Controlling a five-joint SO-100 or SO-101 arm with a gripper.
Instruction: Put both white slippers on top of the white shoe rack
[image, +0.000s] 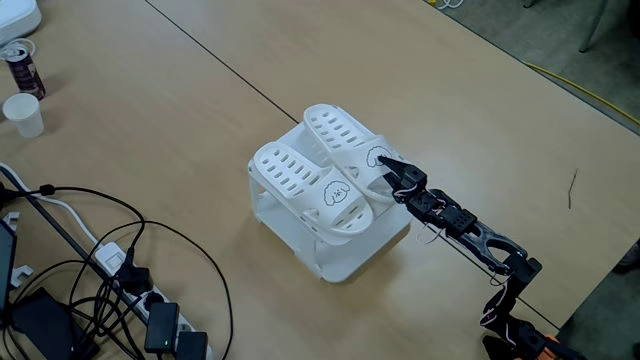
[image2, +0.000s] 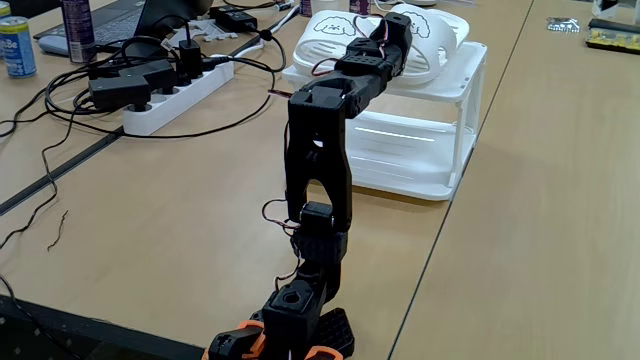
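Both white slippers (image: 320, 180) are sitting side by side on top of the white shoe rack (image: 340, 250), which stands on the wooden table (image: 480, 110). Each strap has a little cartoon drawing on it, no readable text as far as I can see. The black arm (image2: 320, 170) reaches out to the right-hand slipper in a fixed view, and the gripper (image: 388, 172) is right at that slipper's strap; can't tell if the fingers are clamped on it or just touching. Off to the side there's a paper cup (image: 23, 113), a drink can (image: 21, 66) with a label too blurry to read, and a power strip (image2: 175, 95) with a tangle of black cables.
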